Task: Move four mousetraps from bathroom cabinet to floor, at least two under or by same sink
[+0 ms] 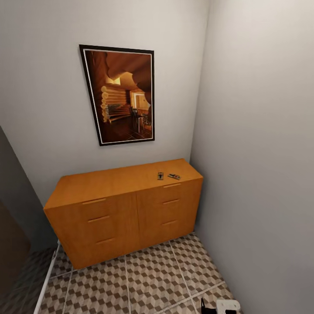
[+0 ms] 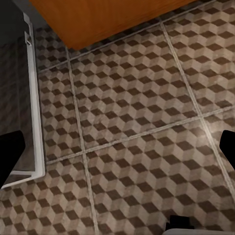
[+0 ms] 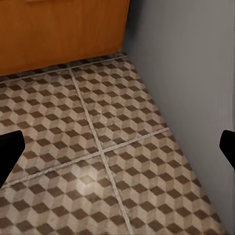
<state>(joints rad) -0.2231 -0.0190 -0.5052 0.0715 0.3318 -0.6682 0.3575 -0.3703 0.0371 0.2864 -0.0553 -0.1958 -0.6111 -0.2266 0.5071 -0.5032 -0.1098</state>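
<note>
Nearest, the cube-patterned bathroom floor (image 1: 152, 274) is seen bare between a white shower frame (image 1: 46, 279) and the grey right wall (image 1: 261, 174). Both the left gripper (image 2: 117, 147) and the right gripper (image 3: 117, 147) are spread wide and empty above the tiles. Against the back wall, under a framed picture (image 1: 120, 93), the cabinet (image 1: 126, 213) carries two mousetraps near its right front edge: one mousetrap (image 1: 160, 175) lies lengthwise front to back, the other mousetrap (image 1: 174, 176) runs slantwise left to right.
</note>
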